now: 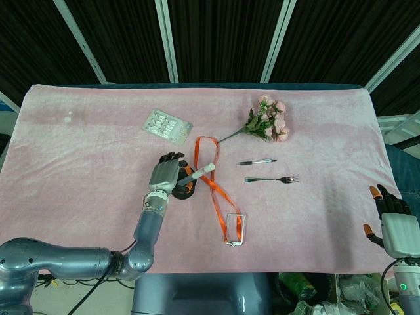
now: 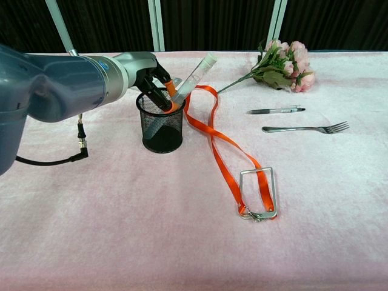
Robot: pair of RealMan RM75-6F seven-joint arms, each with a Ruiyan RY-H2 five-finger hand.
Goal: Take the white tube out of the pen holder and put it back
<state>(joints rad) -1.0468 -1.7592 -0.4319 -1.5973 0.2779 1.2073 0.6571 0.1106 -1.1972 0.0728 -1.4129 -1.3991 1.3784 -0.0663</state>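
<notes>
A pink cloth (image 1: 85,157) covers the table. The white tube (image 2: 193,76) leans tilted in the black mesh pen holder (image 2: 161,124), pinched by the left hand (image 2: 154,82). The right hand (image 1: 392,223) hangs off the table's edge, fingers apart, holding nothing.

The head view looks steeply down on the whole desk (image 1: 79,157) from high up, while the chest view looks low and close across it, both sharing the pen holder (image 2: 161,129).

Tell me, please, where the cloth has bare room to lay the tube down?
Bare cloth lies left of the pen holder and across the near edge below the fork. It is crowded around the orange lanyard, flowers and pen.
</notes>
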